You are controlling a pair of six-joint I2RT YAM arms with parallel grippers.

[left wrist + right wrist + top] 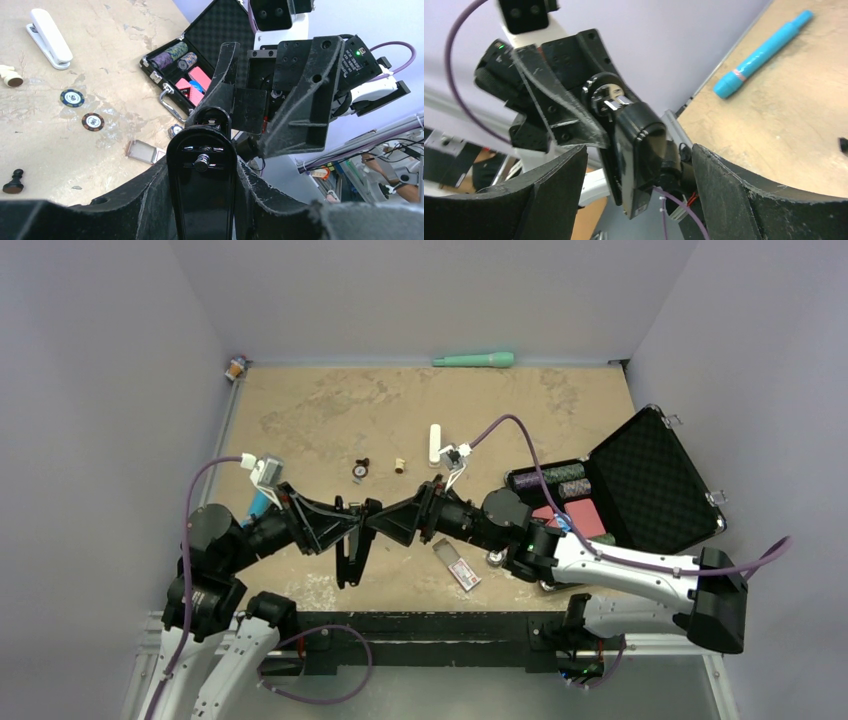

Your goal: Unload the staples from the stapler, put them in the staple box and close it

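Note:
The black stapler [350, 556] hangs above the table's near middle, held in my left gripper [362, 522]. In the left wrist view the left gripper [202, 172] is shut on the stapler [202, 200], its fingers pressed on both sides, and a silvery pin shows near the stapler's end. My right gripper [396, 521] faces the left one, tip to tip. In the right wrist view the right gripper [639, 200] is open, and the stapler [638, 145] stands between its wide-apart fingers without touching either, with silvery metal at its upper end.
An open black case [640, 480] with poker chips lies at the right. A small card box [458, 567] lies near the front. A white clip-like object [435, 445], chess pieces, loose chips, a green pen [473, 360] and a blue pen [764, 52] lie around.

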